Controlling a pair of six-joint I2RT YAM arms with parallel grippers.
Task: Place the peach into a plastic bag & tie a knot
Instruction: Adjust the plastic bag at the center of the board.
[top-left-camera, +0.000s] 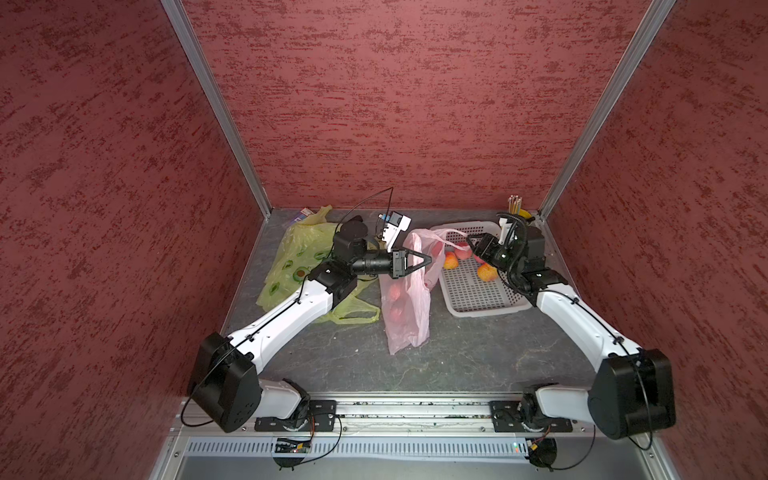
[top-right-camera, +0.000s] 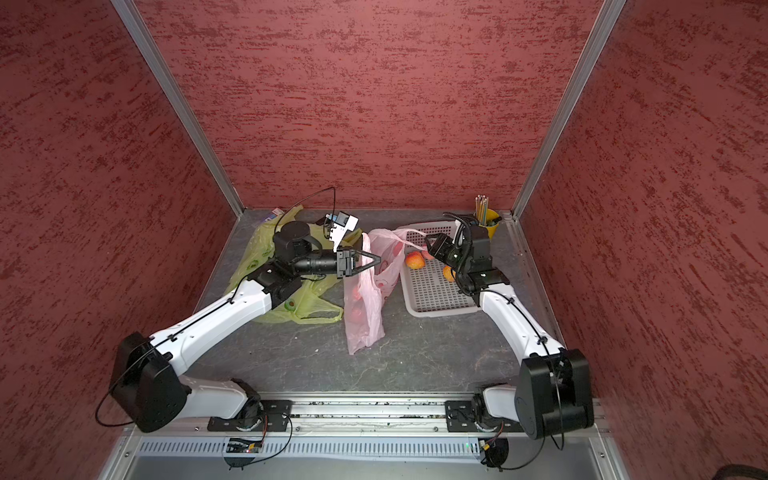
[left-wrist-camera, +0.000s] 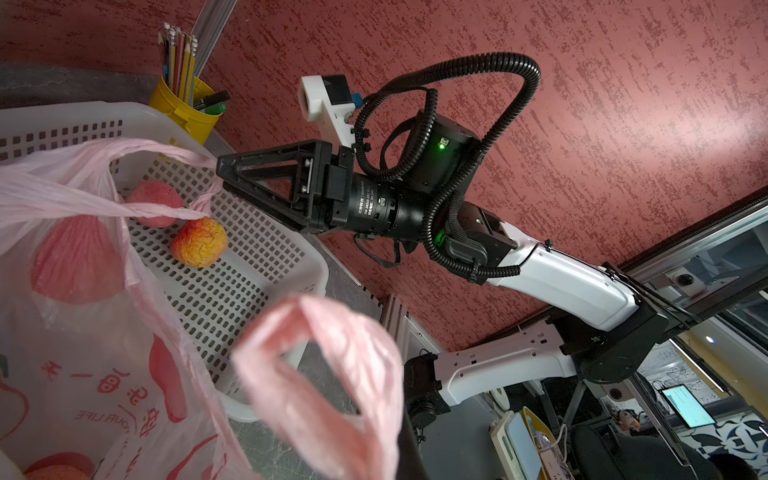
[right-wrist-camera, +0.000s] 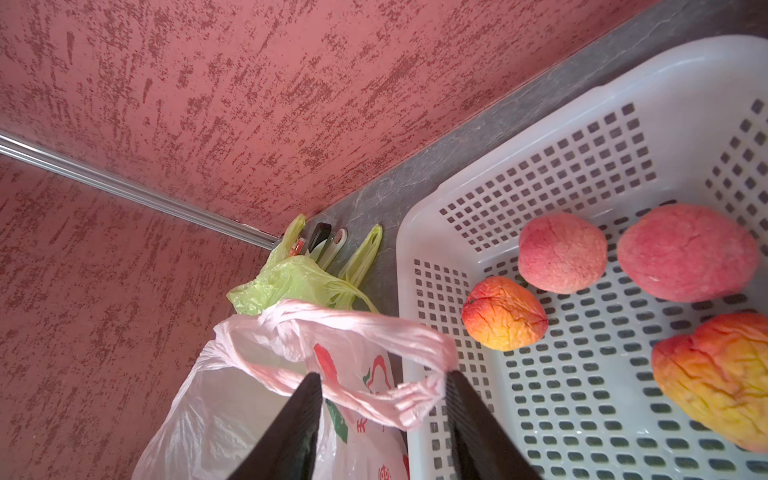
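A pink plastic bag (top-left-camera: 405, 307) (top-right-camera: 365, 316) stands mid-table with peaches (top-left-camera: 395, 296) showing through it. My left gripper (top-left-camera: 428, 259) (top-right-camera: 378, 259) is shut on one handle loop (left-wrist-camera: 324, 374) and holds it up. The other handle (right-wrist-camera: 374, 390) stretches towards the basket and lies between the two fingers of my right gripper (right-wrist-camera: 384, 399) (left-wrist-camera: 220, 176), whose jaws stand apart around it. The strap touches one fingertip (right-wrist-camera: 457, 390). Several loose peaches (right-wrist-camera: 561, 253) (right-wrist-camera: 503, 313) lie in the white basket (right-wrist-camera: 415, 232) (top-left-camera: 478, 299) under my right wrist.
A crumpled green bag (top-left-camera: 299, 257) (top-right-camera: 257, 253) lies under my left arm at the back left. A yellow cup of pencils (top-left-camera: 517, 210) (left-wrist-camera: 183, 104) stands in the back right corner behind the basket. Red walls close three sides.
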